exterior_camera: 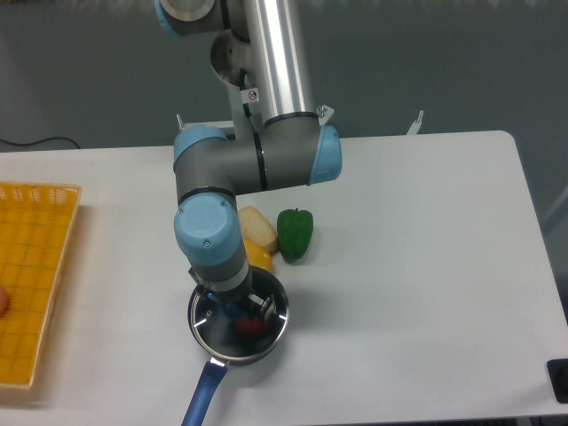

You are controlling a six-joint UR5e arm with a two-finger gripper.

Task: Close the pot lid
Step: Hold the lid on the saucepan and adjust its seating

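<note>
The pot (241,356) sits near the table's front edge, its long blue handle (202,398) pointing toward the camera. The pot lid (272,324) lies flat on the pot's rim, and a red item (249,326) shows through the glass. My gripper (236,308) points straight down over the lid's middle. Its fingers (265,306) stand apart on either side of the blue knob (231,311), which the wrist partly hides.
A green pepper (295,234), a pale bread-like piece (258,227) and a yellow item (260,256) lie just behind the pot. A yellow mesh basket (35,275) stands at the left edge. A dark object (559,377) is at the front right corner.
</note>
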